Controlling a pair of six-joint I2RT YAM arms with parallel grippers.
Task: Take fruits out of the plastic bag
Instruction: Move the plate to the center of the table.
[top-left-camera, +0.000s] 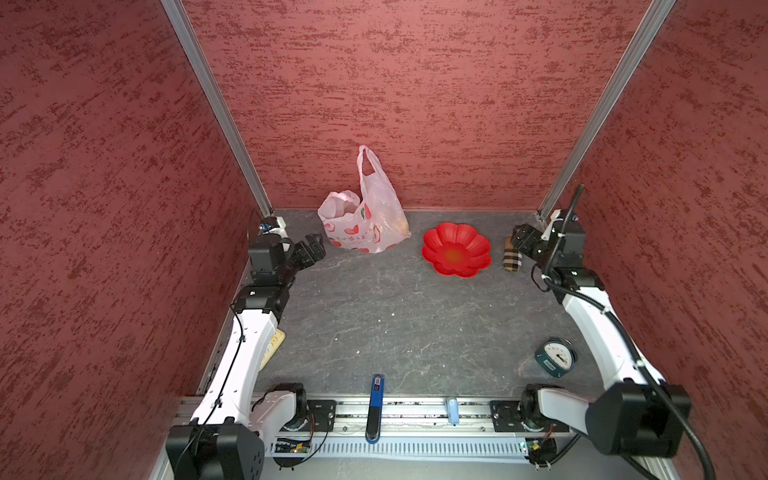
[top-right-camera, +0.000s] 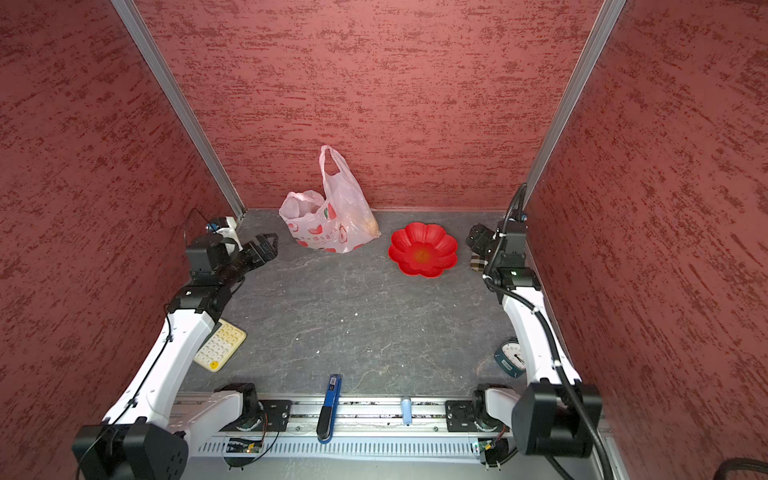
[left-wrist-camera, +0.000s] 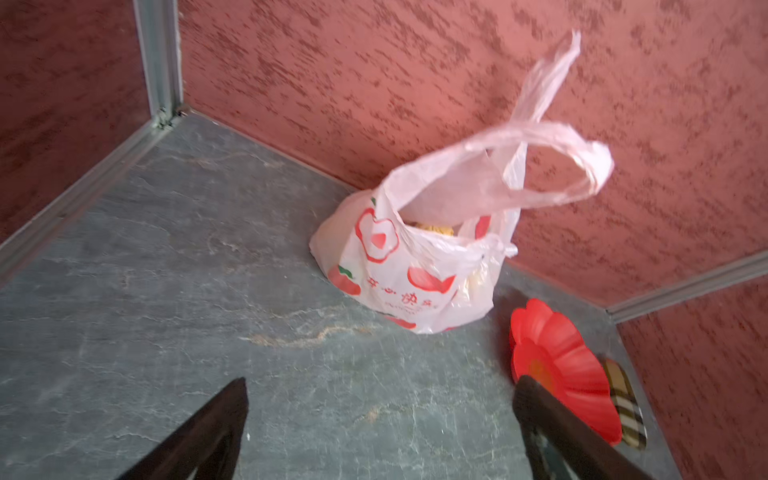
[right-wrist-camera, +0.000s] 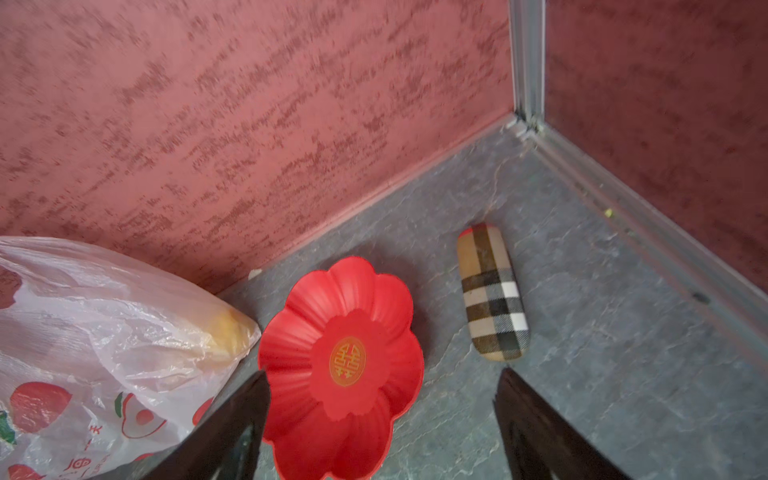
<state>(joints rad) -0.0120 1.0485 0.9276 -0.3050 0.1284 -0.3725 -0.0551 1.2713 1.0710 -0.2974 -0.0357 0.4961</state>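
The pale-pink plastic bag (top-left-camera: 361, 226) (top-right-camera: 328, 226) stands against the back wall, left of centre, with one loop handle up and its mouth open. Fruits show only as yellow and beige lumps inside the bag: at its mouth (left-wrist-camera: 432, 227) and through its right side (right-wrist-camera: 226, 328) (top-left-camera: 400, 224). My left gripper (top-left-camera: 316, 245) (left-wrist-camera: 380, 384) hovers open just left of the bag (left-wrist-camera: 415, 270), holding nothing. Over at the far right, my right gripper (top-left-camera: 515, 237) (right-wrist-camera: 382, 374) is open and empty, facing the bag (right-wrist-camera: 104, 332).
An empty red flower-shaped plate (top-left-camera: 456, 249) (right-wrist-camera: 345, 316) lies right of the bag. A plaid case (top-left-camera: 510, 259) (right-wrist-camera: 492, 291) lies between the plate and the right arm. A round dial (top-left-camera: 555, 358), a cream keypad (top-right-camera: 220, 345) and a blue tool (top-left-camera: 375, 407) lie nearer the front.
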